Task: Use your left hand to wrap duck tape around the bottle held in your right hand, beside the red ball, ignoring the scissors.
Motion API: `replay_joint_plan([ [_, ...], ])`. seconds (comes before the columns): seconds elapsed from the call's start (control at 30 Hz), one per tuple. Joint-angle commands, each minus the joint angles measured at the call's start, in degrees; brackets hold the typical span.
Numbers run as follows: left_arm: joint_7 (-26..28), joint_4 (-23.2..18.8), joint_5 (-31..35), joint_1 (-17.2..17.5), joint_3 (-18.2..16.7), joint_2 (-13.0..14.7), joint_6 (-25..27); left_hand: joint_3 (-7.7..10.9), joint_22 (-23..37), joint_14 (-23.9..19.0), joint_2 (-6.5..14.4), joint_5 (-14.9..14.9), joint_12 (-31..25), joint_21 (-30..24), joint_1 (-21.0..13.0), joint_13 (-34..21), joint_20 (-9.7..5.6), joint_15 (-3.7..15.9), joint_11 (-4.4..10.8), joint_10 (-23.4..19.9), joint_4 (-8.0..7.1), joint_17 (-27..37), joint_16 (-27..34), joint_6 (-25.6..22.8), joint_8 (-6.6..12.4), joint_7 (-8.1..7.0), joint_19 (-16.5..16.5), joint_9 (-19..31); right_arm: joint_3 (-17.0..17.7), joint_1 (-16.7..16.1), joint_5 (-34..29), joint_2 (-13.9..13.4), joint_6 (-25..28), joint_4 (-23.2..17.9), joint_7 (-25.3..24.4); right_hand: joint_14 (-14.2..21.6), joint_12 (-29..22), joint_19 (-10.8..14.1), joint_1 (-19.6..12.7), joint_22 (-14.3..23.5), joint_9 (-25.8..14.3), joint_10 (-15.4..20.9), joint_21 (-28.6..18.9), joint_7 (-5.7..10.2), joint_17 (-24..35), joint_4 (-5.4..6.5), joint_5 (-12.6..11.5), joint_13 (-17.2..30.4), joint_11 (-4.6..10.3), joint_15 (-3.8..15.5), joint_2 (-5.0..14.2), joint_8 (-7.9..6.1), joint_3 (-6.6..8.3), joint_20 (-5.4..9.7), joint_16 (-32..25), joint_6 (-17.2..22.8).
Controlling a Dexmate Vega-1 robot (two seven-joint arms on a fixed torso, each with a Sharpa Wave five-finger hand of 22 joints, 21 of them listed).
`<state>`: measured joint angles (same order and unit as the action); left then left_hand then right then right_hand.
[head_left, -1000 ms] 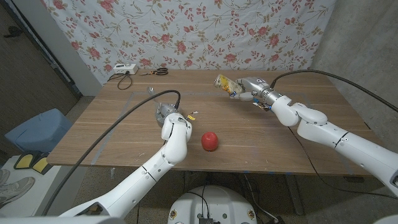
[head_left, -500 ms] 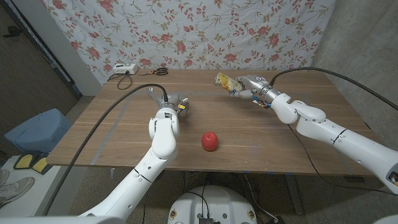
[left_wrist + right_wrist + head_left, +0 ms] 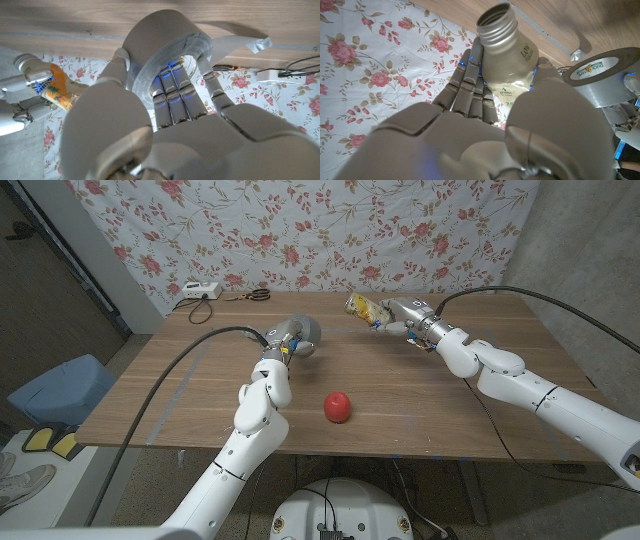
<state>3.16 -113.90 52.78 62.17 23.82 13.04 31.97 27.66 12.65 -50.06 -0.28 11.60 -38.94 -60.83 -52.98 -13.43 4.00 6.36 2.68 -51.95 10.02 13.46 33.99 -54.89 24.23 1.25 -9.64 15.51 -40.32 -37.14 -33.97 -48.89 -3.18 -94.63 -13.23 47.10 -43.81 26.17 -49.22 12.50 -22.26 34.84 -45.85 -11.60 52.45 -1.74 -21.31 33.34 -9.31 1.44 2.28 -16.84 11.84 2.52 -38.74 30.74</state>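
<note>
Our left hand (image 3: 289,343) fingers grip the grey duct-tape roll (image 3: 167,52) raised, our right hand (image 3: 405,320) fingers clasp the capless clear labelled bottle (image 3: 507,50), ready for wrapping.

Glossy white arms, black cables, grey fingers (image 3: 172,100)

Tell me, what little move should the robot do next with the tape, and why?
Probably carry the tape roll across to the bottle. The left robot hand holds the roll up off the table, a loose strip hanging free, and the right robot hand holds the bottle up, uncapped. A gap separates them, so the strip cannot stick yet.
</note>
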Motion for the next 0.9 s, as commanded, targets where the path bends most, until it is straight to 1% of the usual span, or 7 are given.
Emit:
replay_joint_plan([
  [0.03,45.1,7.2,-16.4,-2.3,0.1,-3.1,-11.9,1.10,0.1,-0.3,8.2,-0.3,0.6,-0.6,-9.0,-12.1,-0.30,6.71,7.74,-8.7,-0.70,13.1,0.0,-2.8,-0.26,0.05,-0.1,-0.2,0.3,-0.2,0.0,0.5,-0.3,0.3,-1.7,4.5,-1.0,-0.4,-6.4,0.1,-0.3,17.8,-0.3,16.96,0.3,3.83,-0.4,0.3,13.99,11.22,6.38,-0.25,3.56,4.99,0.3,26.3],
  [0.1,48.4,8.6,-18.3,-3.0,0.0,-3.9,-14.8,1.07,0.1,-0.3,8.2,-0.3,0.9,-0.7,-9.2,-11.8,-0.25,6.75,7.75,-8.7,-0.63,13.2,0.0,-2.9,-0.34,-0.04,-0.1,-0.4,0.4,-0.4,0.2,0.6,-0.6,0.5,-2.5,4.5,-1.1,-0.4,-6.4,0.1,-0.3,17.9,-0.4,17.00,0.4,3.84,-0.4,0.4,14.10,11.22,6.35,-0.18,3.53,5.01,0.4,26.2],
  [0.23,51.1,9.7,-22.6,-4.4,-0.5,-4.8,-19.7,0.90,0.0,-0.4,8.1,-0.5,1.6,-1.0,-9.5,-11.1,-0.20,6.76,7.89,-8.8,-0.57,13.4,0.0,-3.1,-0.57,-0.04,-0.1,-0.8,0.5,-0.5,0.8,0.7,-1.4,1.1,-3.2,4.5,-1.0,-0.4,-6.4,0.1,-0.4,17.9,-0.5,17.20,0.5,3.87,-0.4,0.4,14.02,11.22,6.22,-0.14,3.42,5.15,0.5,26.3],
  [0.43,52.5,10.6,-23.9,-6.8,0.4,-4.5,-21.9,0.77,-0.1,-0.4,8.1,-0.6,2.2,-1.3,-9.7,-10.7,0.01,6.66,7.89,-9.0,-0.63,13.5,-0.1,-3.4,-0.78,0.20,0.0,-1.2,0.4,-0.6,1.1,0.9,-2.1,1.5,-3.8,4.5,-1.0,-0.5,-6.6,0.0,-0.5,18.0,-0.7,17.28,0.8,3.92,-0.5,0.4,13.93,11.22,6.08,-0.03,3.28,5.27,0.6,26.5],
  [0.73,48.9,8.4,-26.4,-9.2,0.5,-3.3,-21.1,0.49,-0.3,-0.7,8.0,-0.8,2.5,-1.8,-10.3,-11.1,0.12,6.68,7.23,-9.3,-0.57,13.8,-0.2,-3.7,-1.26,0.59,0.1,-1.8,0.0,-0.6,1.1,1.1,-2.9,2.1,-3.9,4.6,-1.0,-0.6,-7.0,-0.2,-0.6,18.2,-1.0,16.88,1.3,3.90,-0.8,0.6,13.07,11.20,5.82,0.13,3.06,5.39,0.9,26.9],
  [0.87,44.0,6.5,-29.4,-10.1,-0.2,-2.6,-19.4,0.37,-0.3,-0.9,8.0,-0.8,2.5,-2.1,-10.4,-11.4,0.22,6.71,7.08,-9.4,-0.57,13.9,-0.2,-3.7,-1.44,0.73,-0.2,-2.0,-0.5,-0.5,-0.4,1.3,-4.3,2.9,-6.0,4.7,-1.0,-0.7,-7.1,-0.2,-0.6,18.3,-1.1,16.85,1.5,3.90,-0.8,0.6,12.97,11.19,5.81,0.15,3.02,5.40,0.9,27.1],
  [0.9,41.6,5.4,-30.1,-10.4,-0.4,-2.1,-17.6,0.33,-0.3,-0.9,8.0,-0.8,2.5,-2.2,-10.5,-11.4,0.26,6.73,7.09,-9.4,-0.55,13.9,-0.1,-3.7,-1.46,0.75,-0.2,-2.1,-0.6,-0.5,-1.0,1.4,-4.7,3.0,-7.0,4.7,-1.0,-0.6,-7.1,-0.2,-0.6,18.3,-1.2,16.88,1.5,3.92,-0.9,0.7,13.11,11.13,5.75,0.19,2.96,5.45,0.9,27.1],
])
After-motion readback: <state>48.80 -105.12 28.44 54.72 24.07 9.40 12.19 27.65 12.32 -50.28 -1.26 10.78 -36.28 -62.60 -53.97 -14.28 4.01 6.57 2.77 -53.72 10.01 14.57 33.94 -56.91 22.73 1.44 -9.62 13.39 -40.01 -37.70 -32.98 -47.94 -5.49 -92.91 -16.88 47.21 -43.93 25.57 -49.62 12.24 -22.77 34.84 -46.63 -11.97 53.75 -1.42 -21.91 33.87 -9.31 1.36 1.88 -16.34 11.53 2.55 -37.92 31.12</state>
